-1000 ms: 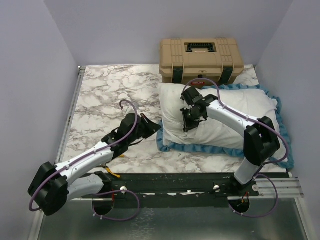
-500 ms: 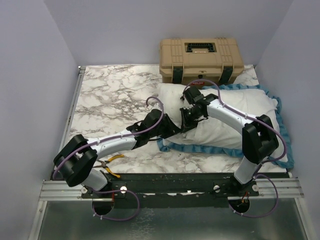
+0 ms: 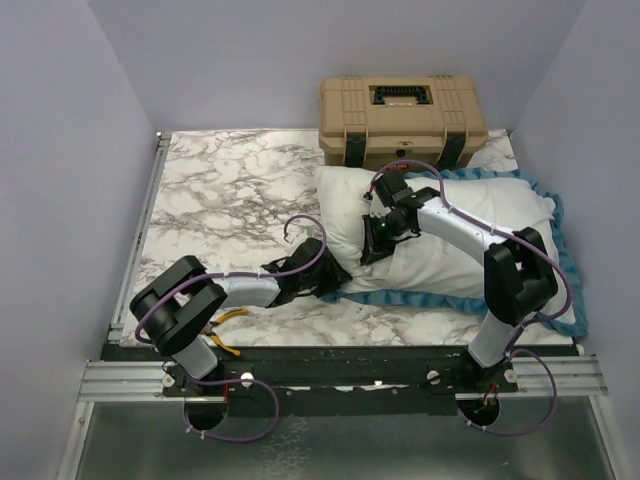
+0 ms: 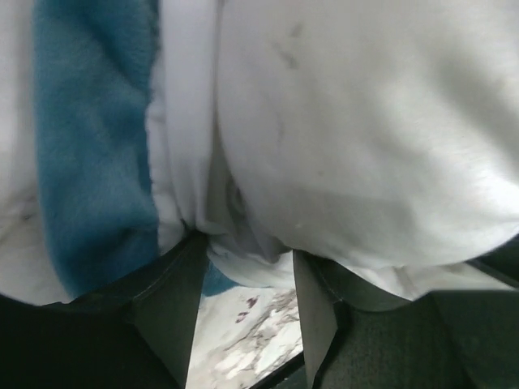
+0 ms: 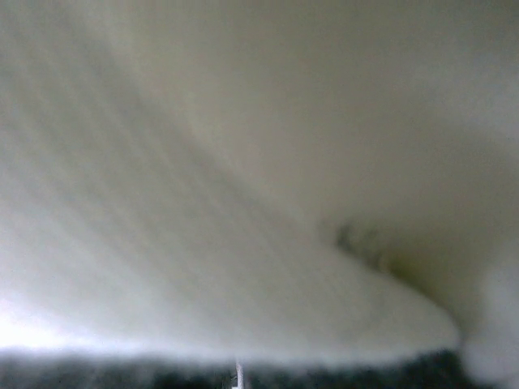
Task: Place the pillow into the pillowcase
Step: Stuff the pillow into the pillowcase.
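One pillow (image 3: 450,215) atop pillowcase (image 3: 563,262), right side of bench (image 3: 220,190), just before tan case (image 3: 403,120). Left fingers (image 4: 172,312) parted at near-left corner, white fold hanging between. Right fingers (image 3: 383,235) clenched, pressed into pillow top.

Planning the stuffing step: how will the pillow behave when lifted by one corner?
Probably floppy: the pillow creases around the right claw. Likely light for its bulk, looking plump and stuffed. It may drag the pillowcase beneath.

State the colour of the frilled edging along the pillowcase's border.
Teal blue; the frilled edging shows best in the top external view.
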Action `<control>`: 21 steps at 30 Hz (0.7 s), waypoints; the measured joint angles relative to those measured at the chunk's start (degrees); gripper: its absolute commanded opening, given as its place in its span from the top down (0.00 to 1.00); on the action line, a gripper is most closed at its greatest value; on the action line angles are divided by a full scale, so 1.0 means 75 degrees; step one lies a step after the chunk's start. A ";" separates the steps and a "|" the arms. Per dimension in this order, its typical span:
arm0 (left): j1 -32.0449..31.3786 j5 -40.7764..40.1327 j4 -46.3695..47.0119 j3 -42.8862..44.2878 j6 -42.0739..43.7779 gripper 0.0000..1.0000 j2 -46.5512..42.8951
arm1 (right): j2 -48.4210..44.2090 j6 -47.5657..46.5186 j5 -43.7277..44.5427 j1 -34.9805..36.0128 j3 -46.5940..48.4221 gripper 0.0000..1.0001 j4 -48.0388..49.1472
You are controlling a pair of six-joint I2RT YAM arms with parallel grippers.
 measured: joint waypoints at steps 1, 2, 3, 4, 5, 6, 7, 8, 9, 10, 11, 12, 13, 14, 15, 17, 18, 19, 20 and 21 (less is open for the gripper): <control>0.0000 0.0009 0.0099 0.0003 -0.0017 0.48 0.0117 | 0.0000 0.0000 -0.0017 -0.0003 -0.0015 1.00 0.0009; 0.0000 0.0038 0.0239 0.0020 -0.0003 0.47 0.0192 | 0.0000 0.0000 -0.0020 -0.0003 -0.0029 1.00 0.0026; 0.0000 0.0058 0.0321 0.0096 0.0047 0.46 0.0268 | 0.0000 0.0000 -0.0023 -0.0003 -0.0044 1.00 0.0044; 0.0000 0.0087 0.0388 0.0178 0.0082 0.45 0.0367 | 0.0000 -0.0003 -0.0023 -0.0006 -0.0058 1.00 0.0055; 0.0000 0.0105 0.0458 0.0236 0.0102 0.44 0.0452 | 0.0000 -0.0006 -0.0023 -0.0009 -0.0064 1.00 0.0064; 0.0000 0.0122 0.0539 0.0283 0.0128 0.43 0.0522 | 0.0000 -0.0012 -0.0023 -0.0015 -0.0073 1.00 0.0085; 0.0000 0.0128 0.0627 0.0312 0.0149 0.43 0.0574 | 0.0000 -0.0017 -0.0020 -0.0020 -0.0082 1.00 0.0105; 0.0000 0.0140 0.0694 0.0312 0.0154 0.43 0.0600 | 0.0000 -0.0020 -0.0023 -0.0032 -0.0085 1.00 0.0111; 0.0000 0.0146 0.0737 0.0312 0.0152 0.43 0.0612 | 0.0000 -0.0023 -0.0023 -0.0041 -0.0087 1.00 0.0117; 0.0000 0.0146 0.0769 0.0312 0.0149 0.42 0.0615 | 0.0000 -0.0023 -0.0023 -0.0047 -0.0087 1.00 0.0122; 0.0003 0.0146 0.0804 0.0309 0.0134 0.39 0.0618 | 0.0000 -0.0023 -0.0023 -0.0052 -0.0087 1.00 0.0128; 0.0003 0.0146 0.0810 0.0309 0.0117 0.30 0.0618 | 0.0000 -0.0023 -0.0023 -0.0058 -0.0087 1.00 0.0134; 0.0009 0.0146 0.0819 0.0306 0.0090 0.27 0.0609 | 0.0000 -0.0023 -0.0023 -0.0058 -0.0087 1.00 0.0134; 0.0009 0.0146 0.0845 0.0291 0.0061 0.26 0.0589 | 0.0000 -0.0023 -0.0023 -0.0061 -0.0087 1.00 0.0137; 0.0012 0.0137 0.0898 0.0254 0.0000 0.25 0.0530 | 0.0000 -0.0023 -0.0020 -0.0061 -0.0085 1.00 0.0149; 0.0012 0.0085 0.0909 0.0105 -0.0055 0.25 0.0309 | -0.0003 -0.0023 -0.0023 -0.0067 -0.0085 1.00 0.0169; 0.0012 0.0058 0.0918 0.0041 -0.0082 0.26 0.0230 | -0.0003 -0.0023 -0.0026 -0.0064 -0.0085 1.00 0.0166; 0.0023 0.0047 0.0921 0.0015 -0.0108 0.29 0.0201 | -0.0003 -0.0023 -0.0029 -0.0061 -0.0085 1.00 0.0166; 0.0026 0.0050 0.0933 0.0020 -0.0114 0.32 0.0245 | -0.0003 -0.0023 -0.0032 -0.0061 -0.0085 1.00 0.0166; 0.0038 0.0055 0.0953 0.0038 -0.0114 0.38 0.0318 | -0.0003 -0.0023 -0.0032 -0.0061 -0.0085 1.00 0.0166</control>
